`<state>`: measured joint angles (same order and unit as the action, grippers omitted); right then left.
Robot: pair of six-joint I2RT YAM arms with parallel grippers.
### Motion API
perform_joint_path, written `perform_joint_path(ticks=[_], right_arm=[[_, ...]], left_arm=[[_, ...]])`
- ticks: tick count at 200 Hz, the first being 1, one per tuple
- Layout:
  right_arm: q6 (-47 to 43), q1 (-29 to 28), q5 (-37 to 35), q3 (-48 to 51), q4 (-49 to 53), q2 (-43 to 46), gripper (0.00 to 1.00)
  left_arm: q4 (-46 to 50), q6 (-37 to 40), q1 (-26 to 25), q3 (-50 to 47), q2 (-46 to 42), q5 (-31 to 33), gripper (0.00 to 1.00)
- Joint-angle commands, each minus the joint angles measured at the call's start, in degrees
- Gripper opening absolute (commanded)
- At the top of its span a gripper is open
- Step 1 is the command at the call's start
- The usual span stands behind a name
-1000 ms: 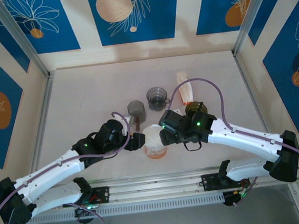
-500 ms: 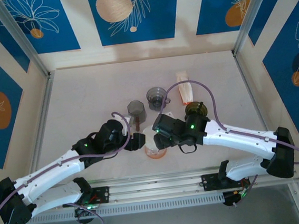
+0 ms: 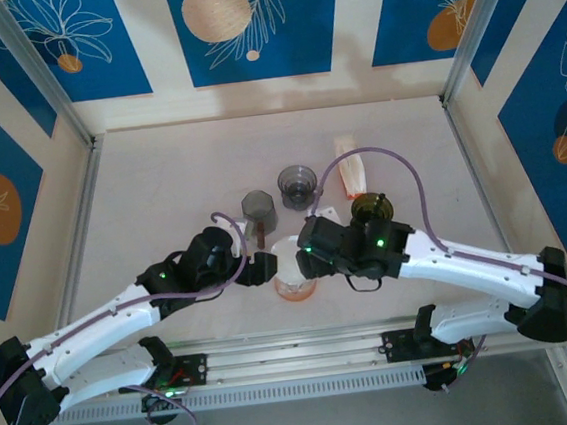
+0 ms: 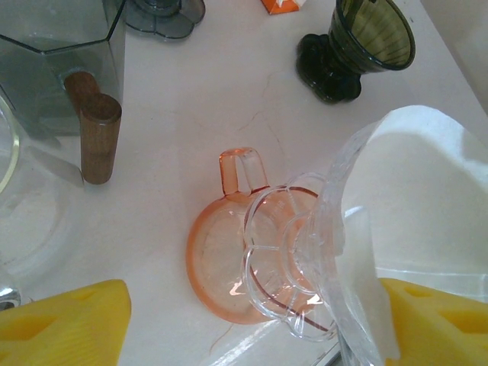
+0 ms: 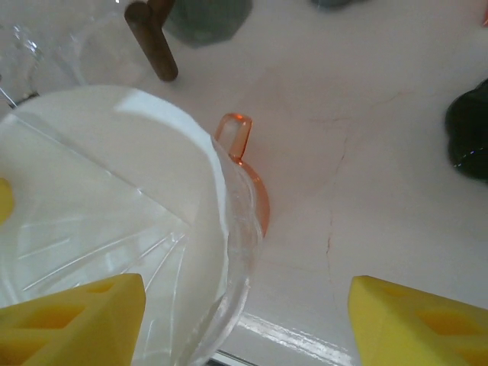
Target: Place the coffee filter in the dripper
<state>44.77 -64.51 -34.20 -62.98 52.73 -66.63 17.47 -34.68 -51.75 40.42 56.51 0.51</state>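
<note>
White paper filter (image 5: 99,168) lines the clear dripper (image 4: 290,259), which sits on its orange base (image 4: 207,259). Left gripper (image 4: 252,320) spread, 1 finger inside the dripper and 1 outside, pinching nothing. Right gripper (image 5: 252,316) spread over the rim, likely to leave the seated filter undisturbed

Bench (image 3: 162,204) count: one white paper filter (image 4: 415,191), one clear glass dripper (image 4: 293,267), one orange base (image 4: 213,259) with a loop handle. Two more drippers, one dark green dripper (image 4: 358,46) and one smoky grey dripper (image 3: 298,184), so three total. Also one grey jug (image 3: 259,207) with a single wooden handle (image 4: 97,137), one orange-and-white packet (image 3: 350,174), and one clear round glass piece (image 4: 30,229).
</note>
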Motion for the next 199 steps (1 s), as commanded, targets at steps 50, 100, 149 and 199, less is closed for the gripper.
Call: perform_joint_path(ticks=[50,100,149,199], right_arm=[[4.5,-0.1,-6.4,2.5,0.6,7.6,0.71],[7.7,0.4,-7.5,6.2,1.1,11.1,0.71],[10.2,0.8,-6.9,9.8,1.5,13.2,0.71],[12.7,0.8,-6.2,12.6,2.8,16.0,0.71]], left_arm=[[-1.7,-1.0,0.7,1.4,-5.2,-1.0,0.89],[5.9,-0.3,9.0,2.3,-11.2,3.7,0.71],[4.0,-0.7,22.2,-2.3,-7.1,-2.2,0.67],[-4.0,-2.9,25.3,-3.8,2.0,2.1,0.65]])
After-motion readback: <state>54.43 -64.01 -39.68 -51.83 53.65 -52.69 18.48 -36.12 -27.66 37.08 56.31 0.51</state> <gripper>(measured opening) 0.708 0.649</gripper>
